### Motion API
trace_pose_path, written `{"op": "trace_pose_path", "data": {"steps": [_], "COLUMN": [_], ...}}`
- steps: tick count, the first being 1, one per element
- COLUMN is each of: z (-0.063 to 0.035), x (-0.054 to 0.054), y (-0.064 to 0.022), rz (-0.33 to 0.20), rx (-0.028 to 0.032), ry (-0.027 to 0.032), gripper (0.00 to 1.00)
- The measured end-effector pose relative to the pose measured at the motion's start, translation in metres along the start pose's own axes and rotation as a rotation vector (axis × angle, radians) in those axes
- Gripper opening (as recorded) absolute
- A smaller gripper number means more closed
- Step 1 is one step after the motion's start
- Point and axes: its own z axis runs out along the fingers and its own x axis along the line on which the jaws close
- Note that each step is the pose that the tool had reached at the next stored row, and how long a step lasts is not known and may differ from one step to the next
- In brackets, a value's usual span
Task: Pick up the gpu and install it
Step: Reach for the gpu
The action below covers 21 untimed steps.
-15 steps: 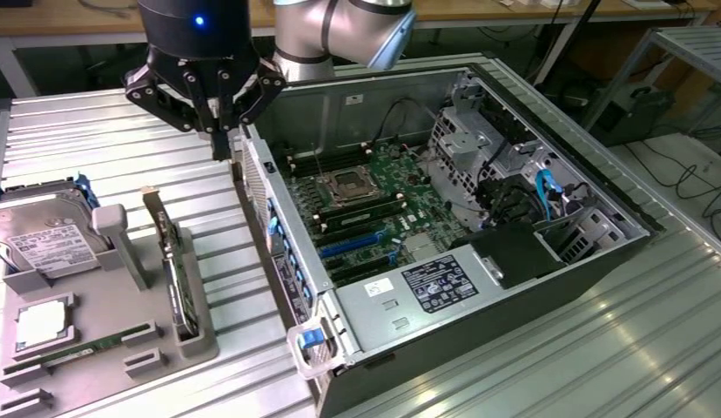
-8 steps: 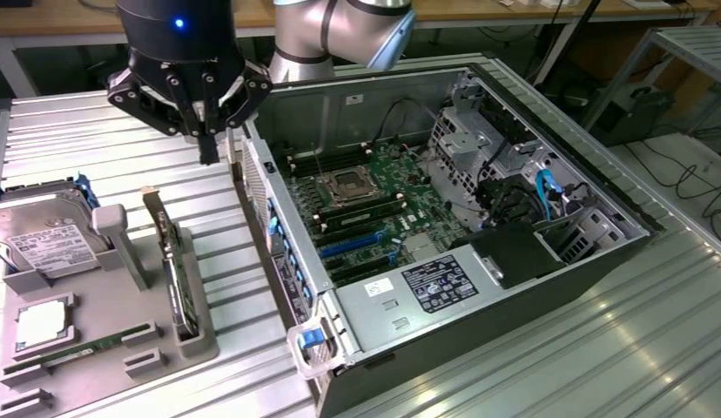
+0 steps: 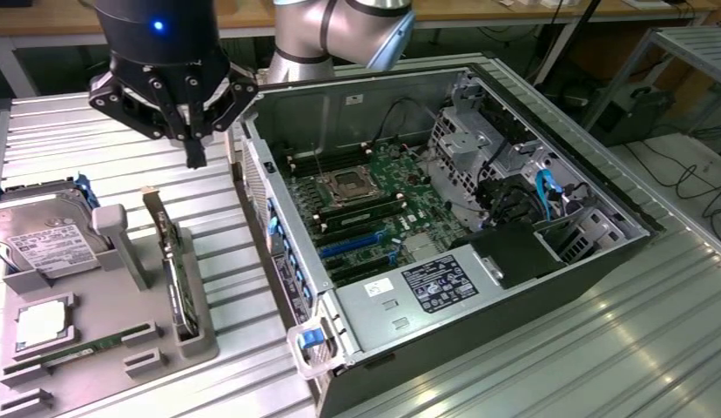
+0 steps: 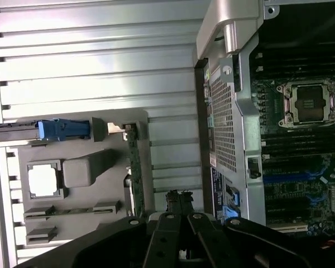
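Hand (image 3: 196,158) is pinched shut and empty, so nothing is picked up yet. It hangs over the surface (image 3: 593,366) in the gap between the holder (image 3: 105,300) and the case (image 3: 569,287), beside the near end of the gpu (image 3: 175,274).

You'll find the gpu in the holder on the exterior view's left. It stands on edge in a slot at the holder's right side, bracket end far. In the wrist view it reads as a thin green strip (image 4: 135,167), with the hand (image 4: 178,196) beside its end and not touching.

Why it's laid out this way, my read:
- The card on edge leaves its top edge free for a pinch from above.
- The case lies on its side with the panel off, so the board (image 3: 373,205) faces up and the blue slots (image 3: 354,246) take a straight-down insert.
- The holder sits close to the case, which keeps the carry short.

Count:
- 1 gpu
- 1 drive (image 3: 41,239), far left in the holder
- 1 CPU (image 3: 41,324), near the drive
- 1 RAM stick (image 3: 88,342), standing on edge near the CPU
- 1 case
- 1 hand

Task status: the gpu is untouched in its slot, and no card sits in the blue slots.
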Motion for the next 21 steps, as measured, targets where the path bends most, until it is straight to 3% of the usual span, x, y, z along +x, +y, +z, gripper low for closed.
{"op": "trace_pose_path", "data": {"steps": [21], "z": [-0.0008], "x": [0.033], "y": [-0.0088], "rz": [0.000], "rx": [-0.0001], "ry": [0.0000], "gripper": [0.11]}}
